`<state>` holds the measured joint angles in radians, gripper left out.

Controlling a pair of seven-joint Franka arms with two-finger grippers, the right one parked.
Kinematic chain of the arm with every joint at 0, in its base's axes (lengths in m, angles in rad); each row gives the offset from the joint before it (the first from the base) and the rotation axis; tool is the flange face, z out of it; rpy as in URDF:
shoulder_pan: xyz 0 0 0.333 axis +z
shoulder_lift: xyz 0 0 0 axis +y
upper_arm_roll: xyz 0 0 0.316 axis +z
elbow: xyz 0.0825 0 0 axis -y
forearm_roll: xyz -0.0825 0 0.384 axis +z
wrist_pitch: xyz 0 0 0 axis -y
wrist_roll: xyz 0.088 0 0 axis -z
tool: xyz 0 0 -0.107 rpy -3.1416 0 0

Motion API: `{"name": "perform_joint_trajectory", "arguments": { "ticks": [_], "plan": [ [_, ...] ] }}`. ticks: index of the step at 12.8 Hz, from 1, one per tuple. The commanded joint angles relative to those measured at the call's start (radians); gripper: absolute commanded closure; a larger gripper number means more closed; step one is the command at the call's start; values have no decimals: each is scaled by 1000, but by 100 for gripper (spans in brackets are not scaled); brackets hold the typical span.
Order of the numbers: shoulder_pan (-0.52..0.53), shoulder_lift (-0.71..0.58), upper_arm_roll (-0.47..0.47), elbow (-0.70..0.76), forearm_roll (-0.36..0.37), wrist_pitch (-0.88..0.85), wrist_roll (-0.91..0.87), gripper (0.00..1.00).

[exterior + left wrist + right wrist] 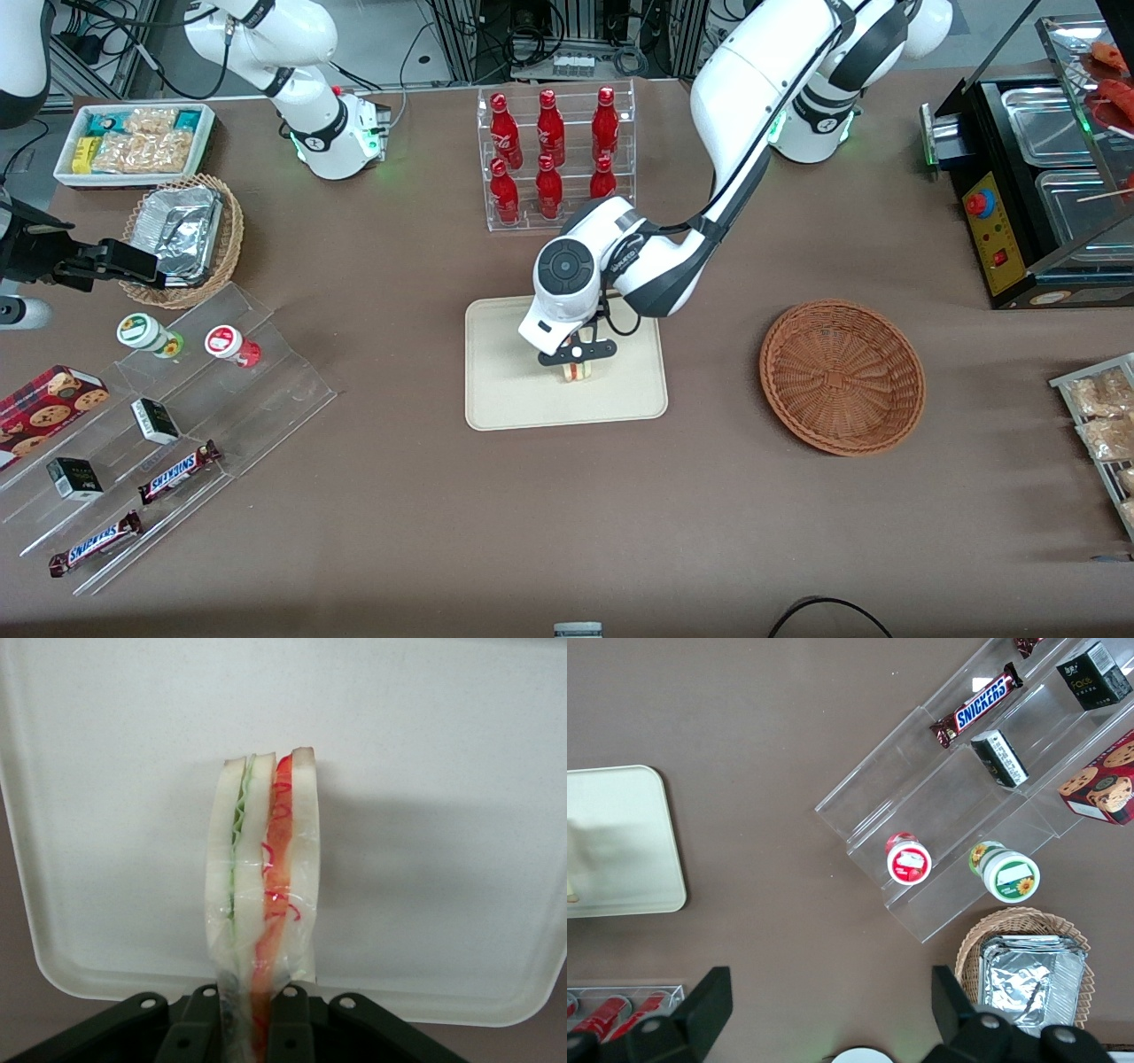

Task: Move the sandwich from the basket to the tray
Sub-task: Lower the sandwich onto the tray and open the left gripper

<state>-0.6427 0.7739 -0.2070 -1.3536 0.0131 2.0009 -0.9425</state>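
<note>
The tool (578, 354) grips the sandwich (261, 895) upright, directly over the tray (505, 390), ready to lower.

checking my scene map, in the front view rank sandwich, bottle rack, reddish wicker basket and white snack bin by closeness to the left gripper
1. sandwich, in the gripper, over the tray
2. bottle rack, farther from the camera
3. reddish wicker basket, toward the working arm's end
4. white snack bin, toward the parked arm's end

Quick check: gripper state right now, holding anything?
Gripper: shut on the sandwich, over the tray.
</note>
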Motion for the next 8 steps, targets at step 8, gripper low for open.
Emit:
{"name": "perform_joint_trajectory", "arguments": {
  "ticks": [8],
  "plan": [
    [-29, 64, 12, 70, 71, -19, -18, 100]
  ]
}}
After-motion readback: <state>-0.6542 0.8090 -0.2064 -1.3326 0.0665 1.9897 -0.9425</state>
